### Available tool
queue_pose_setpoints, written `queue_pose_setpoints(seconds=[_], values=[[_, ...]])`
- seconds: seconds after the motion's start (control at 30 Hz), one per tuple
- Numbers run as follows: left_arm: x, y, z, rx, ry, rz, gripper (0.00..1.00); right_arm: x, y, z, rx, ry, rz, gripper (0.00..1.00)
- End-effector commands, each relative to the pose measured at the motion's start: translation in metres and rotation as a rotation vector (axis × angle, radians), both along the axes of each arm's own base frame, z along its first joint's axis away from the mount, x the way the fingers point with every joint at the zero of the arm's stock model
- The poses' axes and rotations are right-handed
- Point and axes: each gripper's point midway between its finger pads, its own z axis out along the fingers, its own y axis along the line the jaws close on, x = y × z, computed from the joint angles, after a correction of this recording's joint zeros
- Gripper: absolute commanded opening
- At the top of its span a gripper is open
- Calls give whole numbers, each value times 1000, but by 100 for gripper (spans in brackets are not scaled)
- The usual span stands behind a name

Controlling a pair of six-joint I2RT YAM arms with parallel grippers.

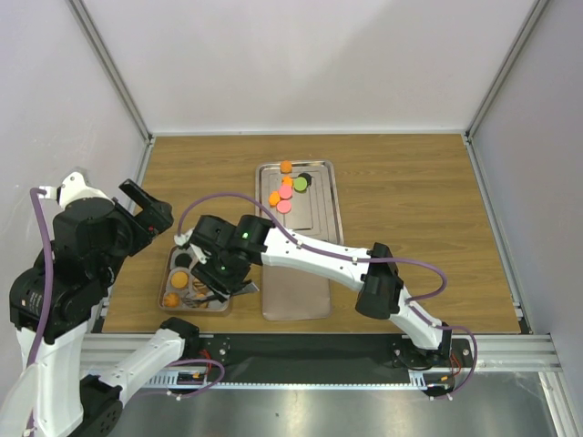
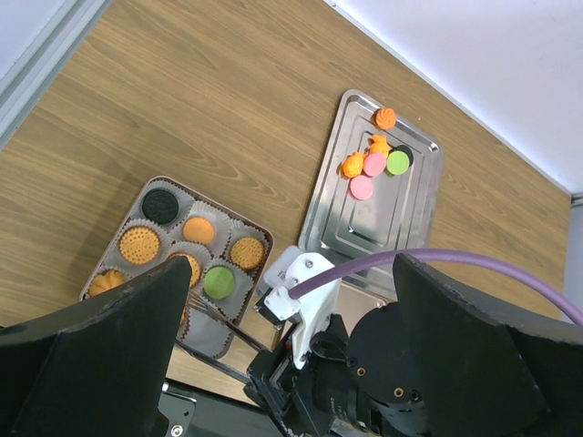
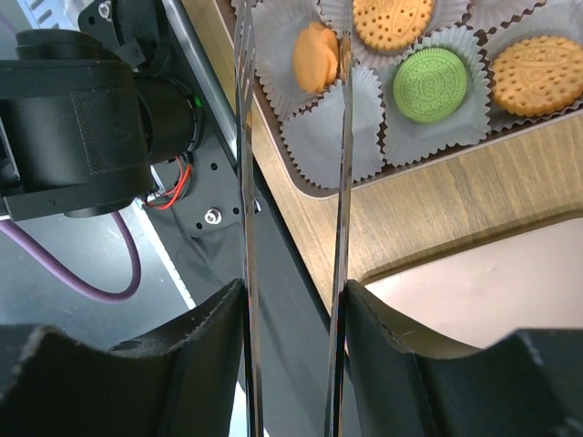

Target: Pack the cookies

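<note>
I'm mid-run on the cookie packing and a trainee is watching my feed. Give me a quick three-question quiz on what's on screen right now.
1. True or false: the left claw grips a cookie.
2. Which arm reaches over the cookie box? A) left B) right C) both
3. What colour is the tilted cookie between the blades of the right claw?

Key:
1. False. It hangs open and empty.
2. B.
3. Orange. The blades stand wider than it, so it is not gripped.
</note>
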Motion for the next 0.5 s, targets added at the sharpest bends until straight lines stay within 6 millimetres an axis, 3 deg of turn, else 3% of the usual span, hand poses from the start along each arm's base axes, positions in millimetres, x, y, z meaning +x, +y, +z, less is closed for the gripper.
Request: queue_pose_setpoints(seconds=[0.0,0.27,0.47], values=[[-2,3,13,-15,-47,15,100,10,13,28,103,-16,1,51],[3,3,23,-8,-75,13,99,27,7,58,166,-48,-48,49],[8,0,33,-20,-113,3,100,70,-15,76,176,-118,-168,47]])
